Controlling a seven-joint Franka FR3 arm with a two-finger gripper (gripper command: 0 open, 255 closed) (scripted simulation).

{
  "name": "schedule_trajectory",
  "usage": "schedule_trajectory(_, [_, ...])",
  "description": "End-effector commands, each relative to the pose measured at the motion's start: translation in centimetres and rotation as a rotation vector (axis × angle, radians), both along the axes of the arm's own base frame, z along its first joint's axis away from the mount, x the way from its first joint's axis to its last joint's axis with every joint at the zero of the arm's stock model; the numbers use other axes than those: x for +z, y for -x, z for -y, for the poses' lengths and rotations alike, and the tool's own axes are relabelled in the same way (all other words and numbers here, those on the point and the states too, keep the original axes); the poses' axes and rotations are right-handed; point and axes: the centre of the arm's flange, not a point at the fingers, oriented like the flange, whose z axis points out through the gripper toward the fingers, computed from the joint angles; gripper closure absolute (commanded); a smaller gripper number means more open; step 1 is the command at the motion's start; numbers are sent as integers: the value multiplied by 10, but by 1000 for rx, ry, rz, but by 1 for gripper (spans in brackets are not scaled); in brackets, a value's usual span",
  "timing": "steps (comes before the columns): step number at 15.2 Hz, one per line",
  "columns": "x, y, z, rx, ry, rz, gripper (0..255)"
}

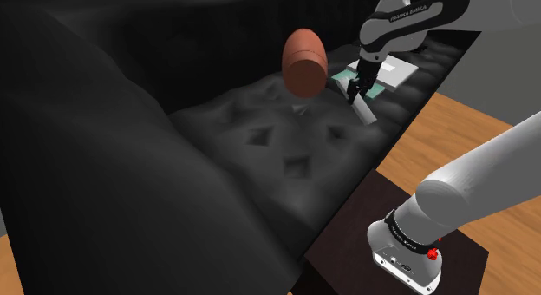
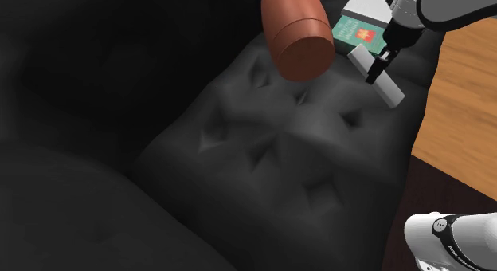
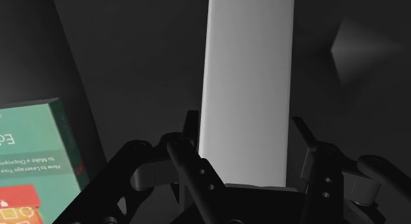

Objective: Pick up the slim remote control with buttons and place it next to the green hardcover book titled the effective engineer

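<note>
The remote (image 2: pixel 390 90) is drawn as a slim, plain light-grey slab with no buttons showing. My black gripper (image 2: pixel 373 75) is shut on it near its middle, at the sofa's far end. In the wrist view the fingers (image 3: pixel 190 132) clasp the remote (image 3: pixel 247 91) from both long sides. The green book (image 2: pixel 354 32) lies flat just beyond the remote, in the far corner of the seat. From the shoulder view, the remote (image 1: pixel 368 111) slants down from the gripper (image 1: pixel 354 95), with the book (image 1: pixel 373 90) right behind it. I cannot tell whether the remote touches the cushion.
A reddish-brown cylinder (image 2: pixel 299 34) hangs over the back of the black tufted sofa seat (image 2: pixel 271 150). A white flat object (image 2: pixel 366 5) lies beyond the book. The sofa's back and arm rise on the shoulder view's left. Wooden floor (image 1: pixel 485 154) and my stand's dark box (image 1: pixel 364 241) lie on its right.
</note>
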Motion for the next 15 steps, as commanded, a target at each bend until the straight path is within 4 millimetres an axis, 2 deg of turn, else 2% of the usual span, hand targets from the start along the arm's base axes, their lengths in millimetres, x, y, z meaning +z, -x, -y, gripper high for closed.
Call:
schedule_trajectory(1, [-11, -1, -1, 0, 0, 1, 255])
schedule_trajectory(5, [-32, -1, -1, 0, 0, 1, 255])
schedule_trajectory(13, [-32, -1, -1, 0, 0, 1, 255])
schedule_trajectory(14, [-32, -1, -1, 0, 0, 1, 0])
schedule_trajectory(15, [-32, -1, -1, 0, 0, 1, 0])
